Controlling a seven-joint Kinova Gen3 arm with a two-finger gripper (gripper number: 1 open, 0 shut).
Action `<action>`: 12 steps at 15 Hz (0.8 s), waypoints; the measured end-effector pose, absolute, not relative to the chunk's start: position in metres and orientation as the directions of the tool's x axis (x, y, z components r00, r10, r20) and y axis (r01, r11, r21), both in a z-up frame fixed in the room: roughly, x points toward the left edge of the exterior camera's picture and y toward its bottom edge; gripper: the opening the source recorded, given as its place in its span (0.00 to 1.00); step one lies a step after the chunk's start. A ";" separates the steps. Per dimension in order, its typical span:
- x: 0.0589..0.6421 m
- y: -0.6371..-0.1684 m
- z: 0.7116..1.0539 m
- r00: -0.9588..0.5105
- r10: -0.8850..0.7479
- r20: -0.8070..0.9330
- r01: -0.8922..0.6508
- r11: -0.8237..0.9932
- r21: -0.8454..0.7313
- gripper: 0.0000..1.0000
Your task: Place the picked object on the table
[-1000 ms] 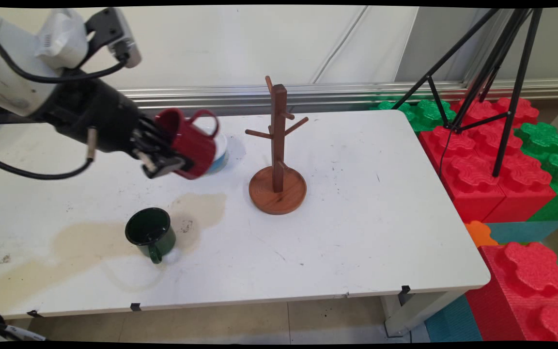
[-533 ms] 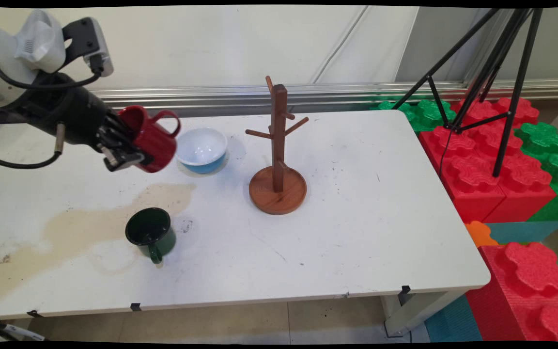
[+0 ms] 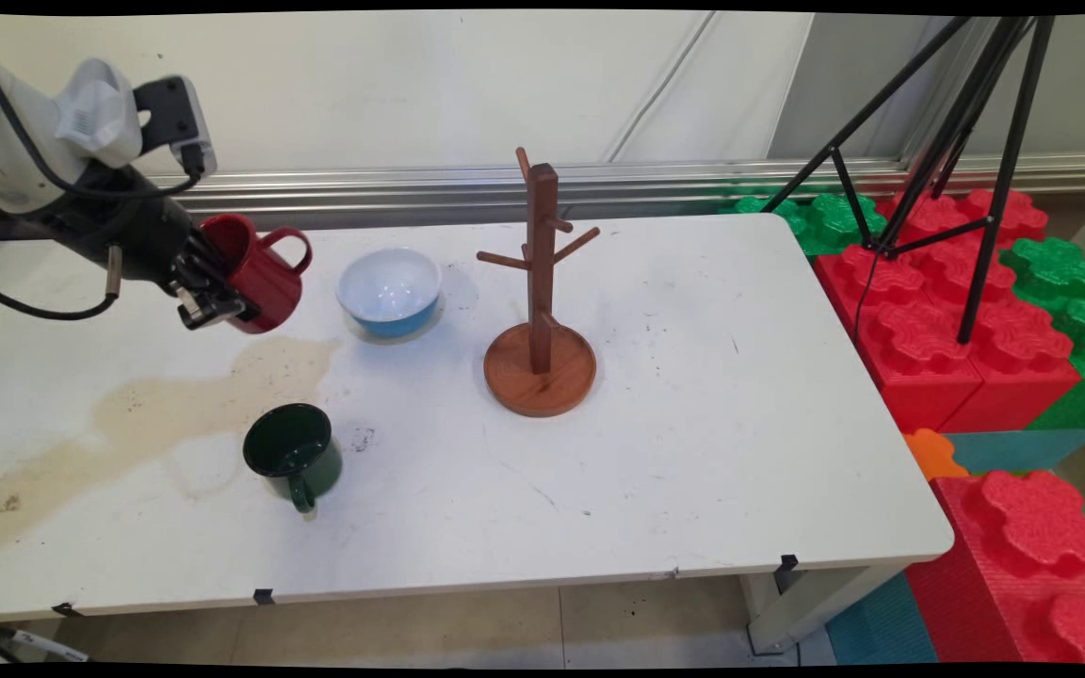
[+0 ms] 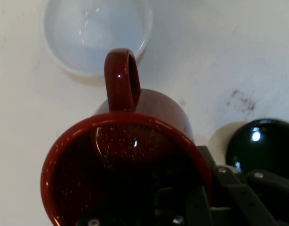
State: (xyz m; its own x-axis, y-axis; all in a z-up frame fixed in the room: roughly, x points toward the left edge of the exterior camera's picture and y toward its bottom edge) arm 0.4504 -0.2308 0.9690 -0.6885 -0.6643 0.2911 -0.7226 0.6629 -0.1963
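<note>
gripper (image 3: 215, 303): at the far left of the surface, raised above it, closed on the rim of a red mug; one finger sits inside the mug and the other on the outside of its wall, as the hand view shows.
red mug (image 3: 255, 271): held in the air, tilted, its mouth turned toward the arm and its handle pointing up and to the right in the main view. In the hand view the red mug (image 4: 130, 155) fills the middle, with its loop handle toward the bowl and its dark speckled inside facing the camera.
surface (image 3: 712, 395): a white top with a wide tan stain (image 3: 137, 419) running from under the held mug toward the near left edge; small dark scuffs are scattered on it.
green mug (image 3: 294, 456): upright on the surface, near side, below and slightly right of the held mug, well apart from it; its handle points toward the near edge. In the hand view it shows as a dark round shape (image 4: 260, 148) at the right.
bowl (image 3: 389, 291): white inside, blue outside, standing just right of the held mug, not touching it; seen at the top of the hand view (image 4: 95, 35).
mug tree (image 3: 540, 301): a brown wooden post with pegs on a round base, right of the bowl, near the middle of the surface; no mug hangs on it.
foam blocks (image 3: 957, 330): red and green, stacked beyond the right edge.
tripod (image 3: 966, 141): black legs standing on the blocks at far right.
</note>
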 end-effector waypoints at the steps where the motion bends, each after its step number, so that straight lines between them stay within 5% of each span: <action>1: 0.456 -0.233 0.963 -0.688 -0.671 0.276 -0.724 0.662 -0.196 0.00; 12: 0.488 -0.261 0.900 -0.695 -0.705 0.143 -0.719 0.675 -0.164 0.00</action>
